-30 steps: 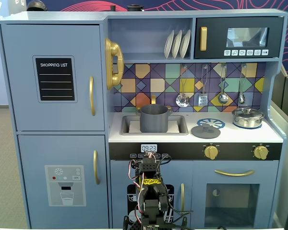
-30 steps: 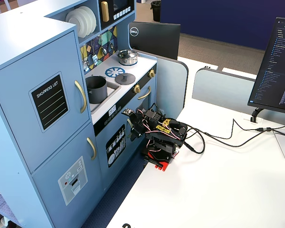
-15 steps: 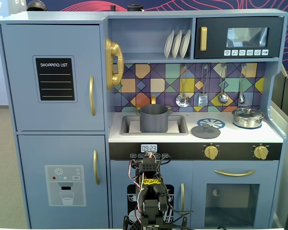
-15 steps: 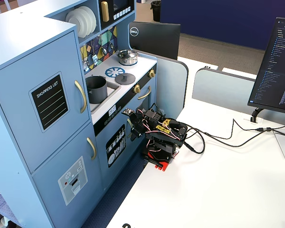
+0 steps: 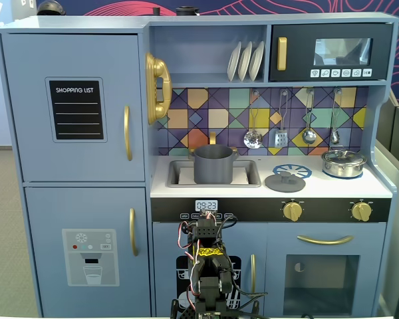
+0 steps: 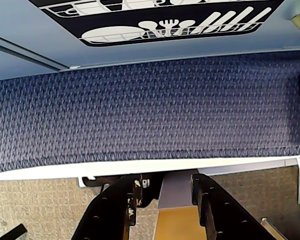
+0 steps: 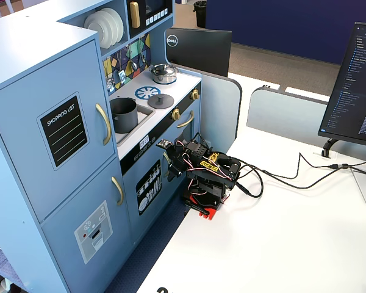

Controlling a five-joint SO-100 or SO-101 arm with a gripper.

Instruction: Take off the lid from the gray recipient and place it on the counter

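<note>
The dark-gray pot [image 5: 214, 164] stands uncovered in the recessed sink; it also shows in a fixed view [image 7: 123, 114]. The dark-gray lid [image 5: 284, 181] with its small knob lies flat on the white counter [image 5: 319, 188], just in front of the printed blue burner [image 5: 292, 171], and shows in the other fixed view too [image 7: 161, 101]. My arm [image 5: 208, 266] is folded low in front of the kitchen's lower doors. My gripper [image 6: 166, 182] has its jaws apart and empty, far below the counter, over the table edge and the floor. It also shows in a fixed view [image 7: 171, 162].
A shiny silver pot [image 5: 343, 163] with its lid stands at the right end of the counter. Utensils [image 5: 292, 126] hang on the back wall. The arm's base sits on a white table [image 7: 280, 244] with cables [image 7: 280, 177] and a monitor [image 7: 354, 85].
</note>
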